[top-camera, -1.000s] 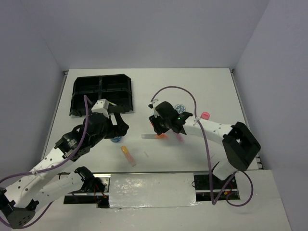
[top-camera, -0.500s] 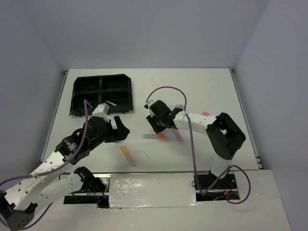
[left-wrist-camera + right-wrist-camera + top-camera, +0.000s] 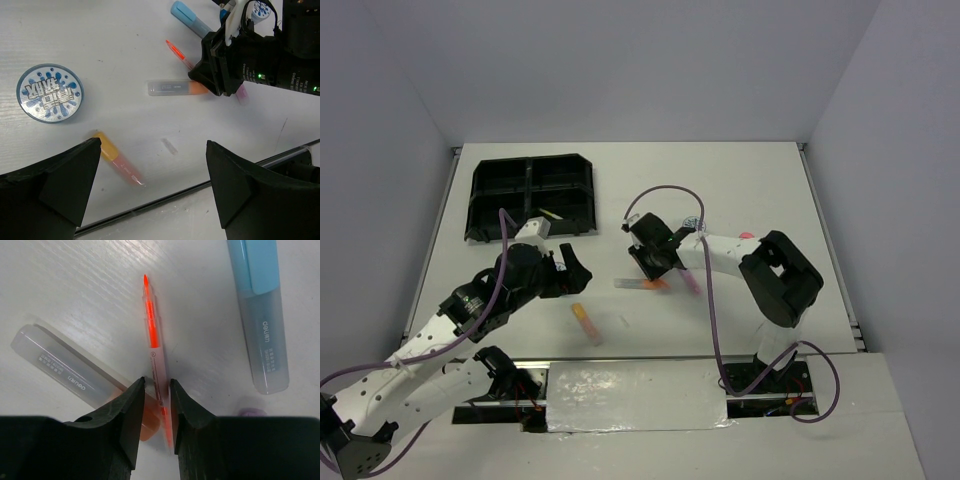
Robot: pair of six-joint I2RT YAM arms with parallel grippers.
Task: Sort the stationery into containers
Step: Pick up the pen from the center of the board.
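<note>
Left tool is recorded gaping, empty; beyond, right tool is set narrowly parted astride the thin orange pen on the white table, not yet pinched, so the adjoining orange-capped clear marker could be caught too, far from the black four-compartment plastic tray.

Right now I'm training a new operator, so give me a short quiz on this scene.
1. True or false: the left end effector stands open and empty.
2. Which thing does the right end effector straddle: A ruler, B thin orange pen, C scissors?
3. Where does the blue tub in the left wrist view sit: black tray or table?
Key: 1 true; 2 B; 3 table.
</note>
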